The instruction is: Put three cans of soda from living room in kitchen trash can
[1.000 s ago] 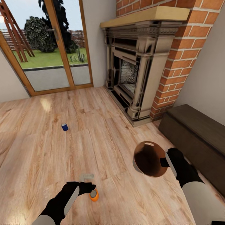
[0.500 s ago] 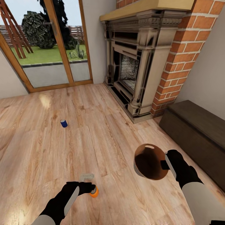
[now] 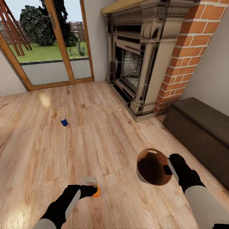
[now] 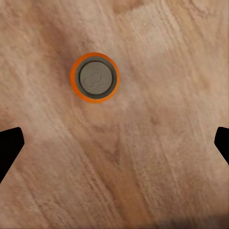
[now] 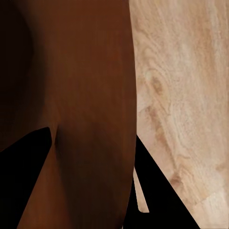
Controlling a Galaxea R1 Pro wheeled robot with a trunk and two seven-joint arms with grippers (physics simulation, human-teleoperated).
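Note:
An orange can of soda (image 3: 96, 191) stands upright on the wood-plank floor, partly covered by my left gripper (image 3: 91, 190). In the left wrist view its silver top (image 4: 94, 78) lies ahead of the open left gripper (image 4: 114, 143), outside the gap between the fingers. A dark blue can of soda (image 3: 64, 121) stands farther off on the floor to the left. My right gripper (image 3: 168, 169) is shut on the rim of the tash can (image 3: 154, 166) and holds it above the floor. Its copper-brown inside (image 5: 81, 95) fills much of the right wrist view.
A brick fireplace (image 3: 140, 60) rises ahead on the right. A low dark wooden bench (image 3: 200, 130) runs along the right wall. Glass patio doors (image 3: 47, 44) stand at the back left. A faint pale shape (image 3: 88, 180) stays just beyond the left gripper.
The whole view has shifted, so the camera moved. Relative to my left gripper, the orange can has drawn in closer and is more covered by it. The right gripper still holds the bin.

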